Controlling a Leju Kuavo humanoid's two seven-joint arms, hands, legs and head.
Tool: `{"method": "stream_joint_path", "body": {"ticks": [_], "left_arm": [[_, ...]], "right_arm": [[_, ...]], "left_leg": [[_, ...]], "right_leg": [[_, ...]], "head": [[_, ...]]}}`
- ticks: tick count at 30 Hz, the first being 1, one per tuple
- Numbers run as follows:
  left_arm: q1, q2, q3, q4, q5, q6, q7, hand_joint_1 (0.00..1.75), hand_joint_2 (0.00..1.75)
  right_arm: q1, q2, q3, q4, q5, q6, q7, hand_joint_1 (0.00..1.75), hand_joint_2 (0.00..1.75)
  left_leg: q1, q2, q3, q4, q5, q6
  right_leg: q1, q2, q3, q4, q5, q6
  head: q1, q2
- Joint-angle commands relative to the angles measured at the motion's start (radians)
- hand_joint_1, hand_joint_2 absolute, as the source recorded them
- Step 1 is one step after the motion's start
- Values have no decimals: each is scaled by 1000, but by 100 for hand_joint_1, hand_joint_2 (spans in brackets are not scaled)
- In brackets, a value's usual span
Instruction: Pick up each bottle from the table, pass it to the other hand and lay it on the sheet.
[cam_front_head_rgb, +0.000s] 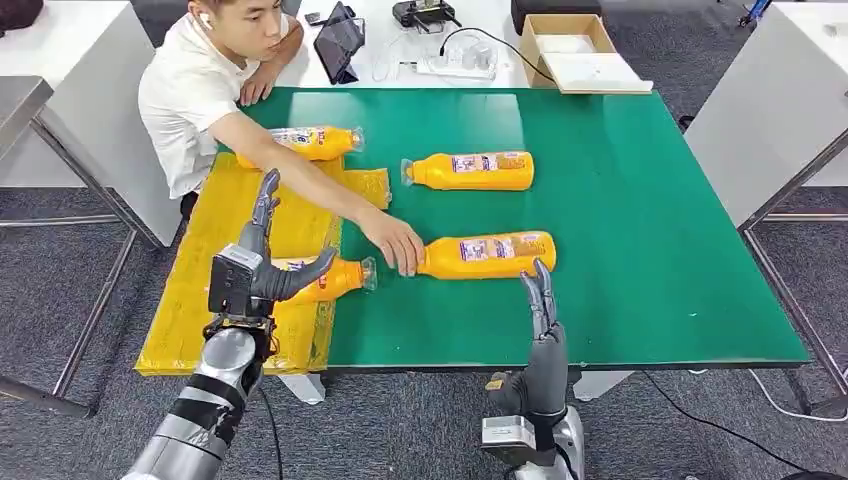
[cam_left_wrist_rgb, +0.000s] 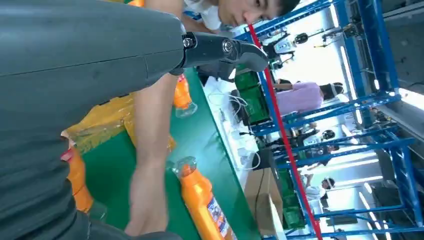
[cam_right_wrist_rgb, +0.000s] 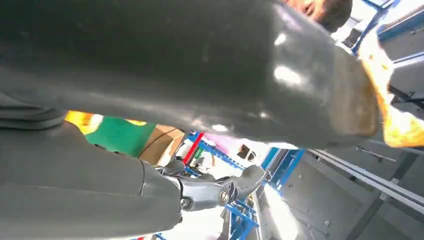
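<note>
Several orange bottles lie on their sides. One bottle (cam_front_head_rgb: 330, 280) rests on the yellow sheet (cam_front_head_rgb: 205, 300), right beside the thumb of my left hand (cam_front_head_rgb: 262, 265), whose fingers are spread and hold nothing. A second bottle (cam_front_head_rgb: 312, 142) lies at the sheet's far end. Two lie on the green table (cam_front_head_rgb: 640, 240): one far bottle (cam_front_head_rgb: 475, 170) and one near bottle (cam_front_head_rgb: 490, 254), whose cap a person's hand (cam_front_head_rgb: 395, 243) touches. My right hand (cam_front_head_rgb: 541, 300) stands at the front edge just below that bottle, fingers straight, empty. The left wrist view shows my left hand (cam_left_wrist_rgb: 90, 75), the person's forearm (cam_left_wrist_rgb: 150, 165) and a bottle (cam_left_wrist_rgb: 202, 205).
The person (cam_front_head_rgb: 215, 70) sits at the far left corner, arm stretched across the sheet. A white table behind holds a tablet (cam_front_head_rgb: 338, 45), cables and a cardboard box (cam_front_head_rgb: 575, 50). White tables flank both sides.
</note>
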Motion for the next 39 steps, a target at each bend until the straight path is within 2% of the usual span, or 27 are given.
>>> {"method": "stream_joint_path", "body": {"ticks": [1,4,8,9,10,16,18,19,20,22,25,31,37,39], "left_arm": [[72,67,-6,-249,300,-216,61,0,175],[81,97,-31,-280,348,-278,89,0,175],[91,102,-59,-325,315,-253,58,0,175],[93,99,-61,-337,311,-239,55,0,175],[99,90,-61,-360,301,-199,47,0,175],[102,94,-72,-378,301,-187,52,0,175],[102,82,-64,-384,316,-176,39,0,175],[104,74,-65,-401,330,-174,41,0,175],[108,71,-70,-414,337,-172,42,0,175],[114,66,-82,-427,347,-172,48,0,175],[115,63,-114,-418,339,-174,49,0,175],[113,59,-130,-407,332,-170,48,0,175],[122,58,-128,-396,318,-162,53,0,175],[123,57,-127,-392,313,-159,52,0,175]], "right_arm": [[-7,-10,-8,38,-3,-7,-32,0,0],[-5,-16,-6,34,-6,-4,-32,0,0],[-10,-27,-3,43,18,-17,-32,0,0],[-16,-27,-13,76,57,-27,-32,0,0],[-29,-19,-54,132,192,-45,-21,0,0],[-34,-10,-89,148,204,-24,-32,0,0],[-64,-39,-94,198,374,-67,64,0,0],[-101,-77,-101,248,472,-68,128,0,175],[-132,-91,-120,290,462,-52,141,0,175],[-217,-135,-140,422,555,-23,214,0,175],[-352,-167,-144,633,635,16,261,0,175],[-415,-159,-100,735,696,64,307,0,175],[-434,-168,-59,772,747,93,367,0,175],[-442,-164,-57,793,742,112,371,0,175]], "left_leg": [[1,4,3,0,-2,-1],[1,4,4,-1,-3,-2],[2,3,6,0,-3,-3],[1,2,3,-1,-1,-2],[1,2,3,0,-2,-2],[1,2,3,-1,-1,-2],[1,1,5,-1,-2,-2],[1,1,4,-1,-1,-1],[1,2,5,-1,-2,-2],[1,2,4,-1,-2,-1],[1,2,3,0,-1,-1],[0,3,4,-1,0,0],[0,0,1,0,0,0],[1,2,5,0,-2,-1]], "right_leg": [[1,2,2,0,-1,-2],[1,2,3,-1,-1,-2],[2,1,5,0,-3,-3],[1,1,2,-1,-1,-2],[2,0,3,-1,-1,-2],[1,0,3,-1,-1,-2],[2,-1,5,-2,-2,-3],[1,-1,4,-2,-1,-2],[1,0,5,-2,-1,-2],[1,0,4,-2,-1,-2],[1,0,4,-2,0,-1],[1,1,4,-2,1,-1],[0,-1,2,-1,1,1],[1,0,5,-1,0,0]], "head": [[0,0],[0,0],[0,0],[0,0],[0,0],[-1,0],[0,0],[-1,0],[0,0],[0,0],[0,0],[0,0],[-1,0],[0,0]]}}
